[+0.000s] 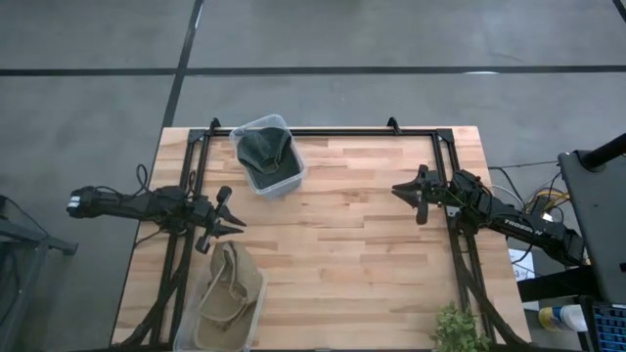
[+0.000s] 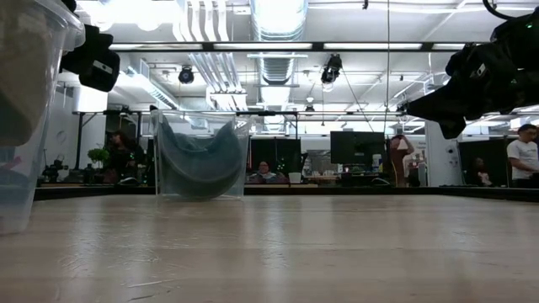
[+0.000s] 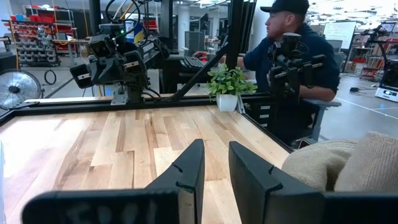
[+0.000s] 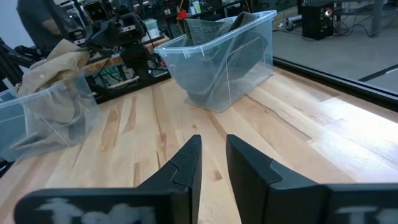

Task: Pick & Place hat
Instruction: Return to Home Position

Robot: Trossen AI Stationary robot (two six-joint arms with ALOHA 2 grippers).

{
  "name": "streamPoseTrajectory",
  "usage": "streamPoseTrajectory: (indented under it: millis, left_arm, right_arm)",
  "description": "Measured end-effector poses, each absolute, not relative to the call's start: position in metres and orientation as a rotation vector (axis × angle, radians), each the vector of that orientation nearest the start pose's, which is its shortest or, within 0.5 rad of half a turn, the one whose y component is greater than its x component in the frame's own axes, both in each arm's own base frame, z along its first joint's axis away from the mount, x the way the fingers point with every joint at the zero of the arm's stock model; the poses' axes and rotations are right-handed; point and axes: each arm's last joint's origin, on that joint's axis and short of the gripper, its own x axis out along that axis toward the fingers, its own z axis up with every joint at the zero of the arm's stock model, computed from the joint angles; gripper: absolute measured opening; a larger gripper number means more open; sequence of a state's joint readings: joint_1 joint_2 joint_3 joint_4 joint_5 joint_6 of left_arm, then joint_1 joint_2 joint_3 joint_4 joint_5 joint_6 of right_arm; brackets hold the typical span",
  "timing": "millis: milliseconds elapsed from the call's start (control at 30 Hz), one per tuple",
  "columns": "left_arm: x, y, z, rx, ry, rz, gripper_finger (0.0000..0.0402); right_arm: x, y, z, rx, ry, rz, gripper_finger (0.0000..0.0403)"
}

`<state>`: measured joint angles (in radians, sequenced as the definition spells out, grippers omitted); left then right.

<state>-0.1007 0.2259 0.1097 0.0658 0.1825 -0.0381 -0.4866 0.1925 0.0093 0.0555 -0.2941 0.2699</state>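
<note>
A dark green hat [image 1: 264, 149] lies inside a clear bin [image 1: 290, 179] at the table's far left, curled against the bin's walls [image 2: 200, 160]. A tan hat [image 1: 230, 291] fills a second clear bin [image 4: 50, 118] at the near left, its cloth draped over the rim [image 3: 336, 165]. My left gripper [image 1: 235, 217] hovers level just beyond that bin, pointing toward the table's right, open by a narrow gap with nothing in it [image 3: 214, 168]. My right gripper [image 1: 399, 189] hovers at the right side, pointing left, also narrowly open on nothing [image 4: 213, 158].
Bare wooden tabletop [image 1: 362, 244] lies between the two arms. A black frame rail [image 1: 323, 132] runs along the far edge and down both sides. A small potted plant [image 1: 460, 330] stands at the near right corner. A person [image 3: 292, 56] sits beyond the table's right side.
</note>
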Motion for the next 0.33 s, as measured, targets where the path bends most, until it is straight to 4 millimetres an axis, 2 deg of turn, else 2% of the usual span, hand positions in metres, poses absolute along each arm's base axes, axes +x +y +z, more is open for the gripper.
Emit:
streamPoseTrajectory:
  millis: [333]
  left_arm:
    - [0.108,-0.0162,0.189,-0.04,0.056,-0.282,0.0067]
  right_arm:
    - [0.0988,-0.0428,0.1562,0.317,0.092,-0.207,0.0079]
